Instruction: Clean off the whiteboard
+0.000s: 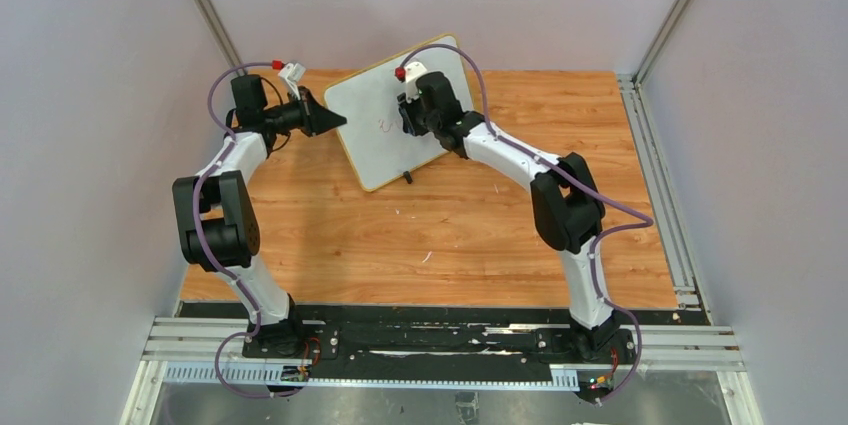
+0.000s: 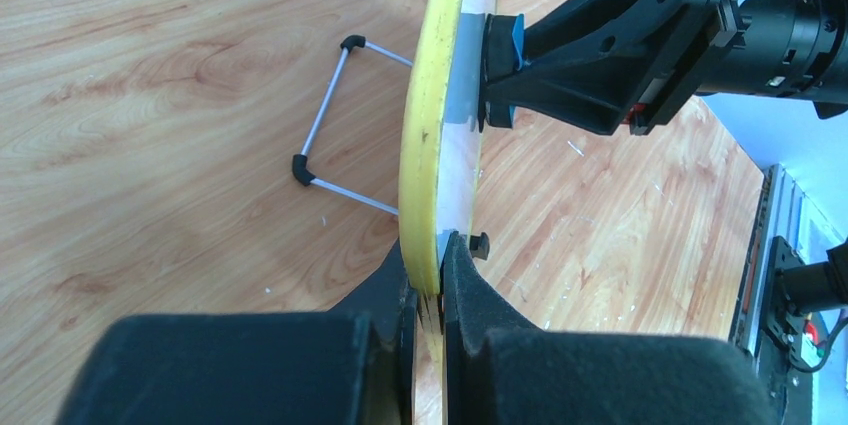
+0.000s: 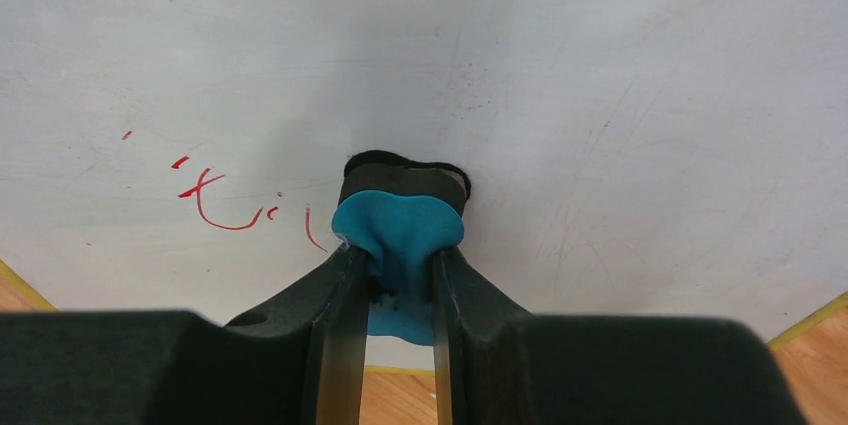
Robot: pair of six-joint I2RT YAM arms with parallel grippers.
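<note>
The whiteboard (image 1: 375,120), white with a thin yellow frame, stands tilted at the back middle of the table. My left gripper (image 1: 330,121) is shut on its left edge; in the left wrist view the jaws pinch the yellow rim (image 2: 432,145) edge-on. My right gripper (image 1: 408,115) is shut on a small blue eraser (image 3: 400,230) with a black felt pad and presses it flat against the board face (image 3: 600,95). Red handwriting (image 3: 225,200) sits just left of the eraser. It shows as a small red mark in the top view (image 1: 384,126).
The board's wire stand (image 2: 325,125) with black feet rests on the wooden table (image 1: 450,235) behind the board. One black foot (image 1: 407,178) shows at the board's lower edge. Grey walls close in on the left, back and right. A metal rail (image 1: 660,165) runs along the right side.
</note>
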